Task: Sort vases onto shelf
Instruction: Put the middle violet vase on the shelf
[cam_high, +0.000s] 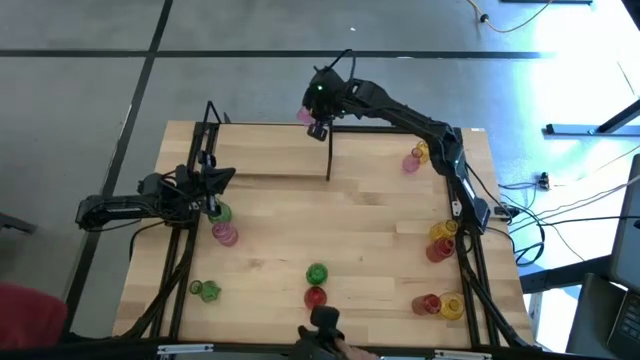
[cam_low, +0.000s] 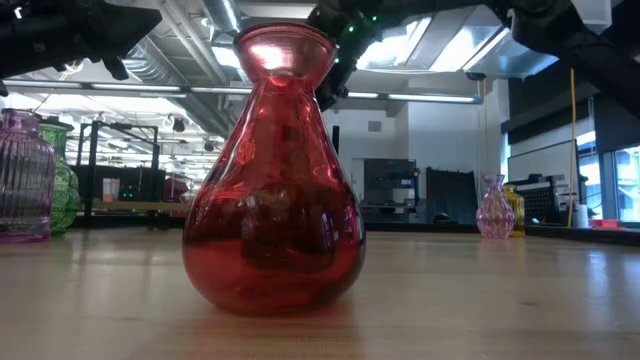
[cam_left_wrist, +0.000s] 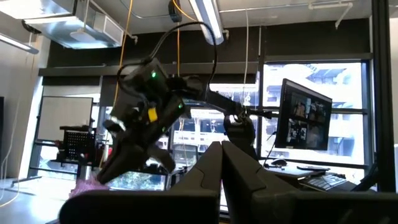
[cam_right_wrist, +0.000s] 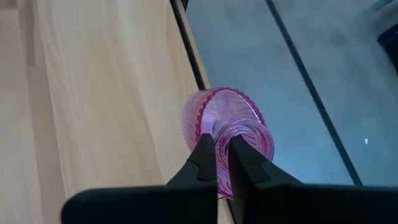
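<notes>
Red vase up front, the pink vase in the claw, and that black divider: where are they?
Red vase (cam_low: 272, 200), low view, its belly.
Pink vase (cam_right_wrist: 231, 124), right wrist view, its ribbed body.
Black divider (cam_high: 328, 155), high view, mid-length.

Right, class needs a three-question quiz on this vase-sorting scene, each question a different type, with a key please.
1. True or false: the right gripper is shut on a pink vase by its rim.
2. Multiple choice: in the low view, which vase stands nearest the camera? A) the red vase B) a yellow one C) a blue one
3. Short answer: in the high view, which two colours of vase stand right by the left gripper?

Key
1. True; its fingers pinch the rim, near the table's far edge.
2. A.
3. Green and pink; the left gripper is shut and empty.
</notes>
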